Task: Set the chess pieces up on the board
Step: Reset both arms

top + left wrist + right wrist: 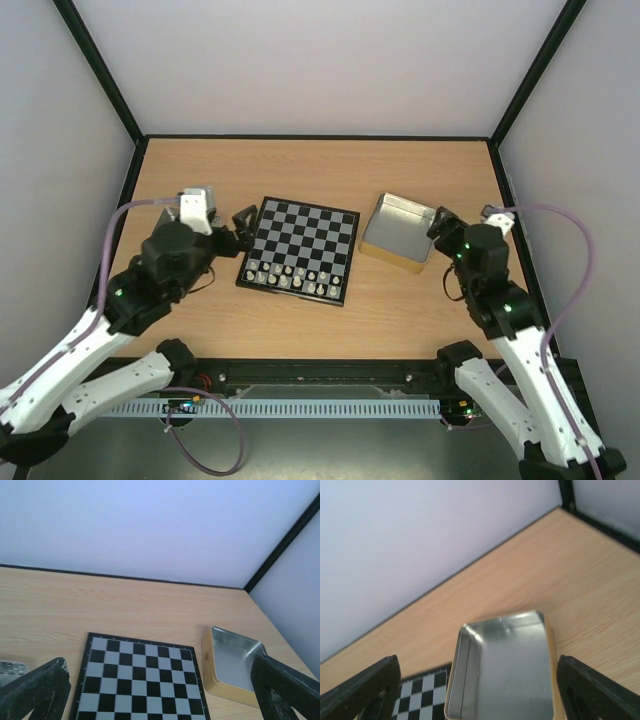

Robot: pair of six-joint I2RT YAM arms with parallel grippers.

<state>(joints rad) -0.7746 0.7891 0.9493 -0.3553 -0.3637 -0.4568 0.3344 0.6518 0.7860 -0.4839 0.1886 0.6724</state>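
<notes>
The board (305, 232) lies flat at the table's middle, with a black rim and black and pale grey checks. Small cream chess pieces (290, 278) stand along its two near rows; the far rows are bare. My left gripper (240, 232) hovers at the board's left edge, open, with nothing between its fingers (37, 690). In the left wrist view the board (140, 680) spreads between the wide-apart jaws of that gripper (160, 700). My right gripper (438, 232) is open and empty at the right side of a tin, with its fingers (600, 690) far apart.
An open tin (385, 250) with a gold outer wall and a silvery, empty inside sits right of the board; it also shows as the tin (220, 680) in the left wrist view and the tin (457, 680) in the right. A silvery object (9, 667) pokes in at the left.
</notes>
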